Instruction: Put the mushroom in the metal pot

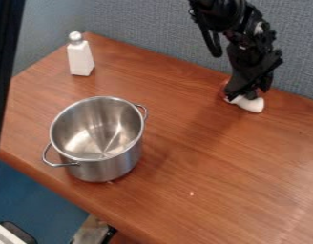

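Currently, you are working at the far right of the worktop (185, 124), well apart from the metal pot (98, 139). The claw (240, 94) is pointing steeply down onto the mushroom (251, 102), which is lying on the wood directly beneath the tips, only its cream stem showing. You cannot tell whether the claw is spread or pinching; the dark body is hiding it. The pot is sitting empty, toward the near left of the mushroom.
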`<state>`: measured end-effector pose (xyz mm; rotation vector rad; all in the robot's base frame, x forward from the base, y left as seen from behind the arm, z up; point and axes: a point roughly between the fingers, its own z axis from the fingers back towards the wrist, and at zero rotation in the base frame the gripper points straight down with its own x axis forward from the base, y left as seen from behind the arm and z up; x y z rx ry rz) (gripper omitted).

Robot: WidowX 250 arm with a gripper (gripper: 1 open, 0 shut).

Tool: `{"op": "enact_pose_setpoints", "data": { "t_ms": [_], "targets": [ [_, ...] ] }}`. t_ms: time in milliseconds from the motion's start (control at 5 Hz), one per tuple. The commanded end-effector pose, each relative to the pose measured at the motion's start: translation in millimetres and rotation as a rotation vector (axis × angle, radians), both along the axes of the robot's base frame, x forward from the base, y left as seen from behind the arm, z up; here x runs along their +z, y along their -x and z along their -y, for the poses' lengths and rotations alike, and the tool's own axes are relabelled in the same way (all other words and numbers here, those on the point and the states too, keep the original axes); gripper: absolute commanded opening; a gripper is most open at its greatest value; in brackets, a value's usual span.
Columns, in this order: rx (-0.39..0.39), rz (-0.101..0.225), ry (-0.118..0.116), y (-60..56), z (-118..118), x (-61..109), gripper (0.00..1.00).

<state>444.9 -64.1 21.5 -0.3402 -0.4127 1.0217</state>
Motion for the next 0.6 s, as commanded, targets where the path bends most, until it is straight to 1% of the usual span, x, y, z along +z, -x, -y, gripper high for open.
{"op": "enact_pose_setpoints", "data": {
  "t_ms": [0,200,400],
  "targets": [
    [0.067,-0.053,0.027,9.4,-20.9,-4.6,0.0],
    [0.084,-0.038,0.03,7.0,-13.5,-1.9,0.0],
    [0.096,-0.032,0.037,3.9,-5.4,1.5,1.0]
  ]
}}
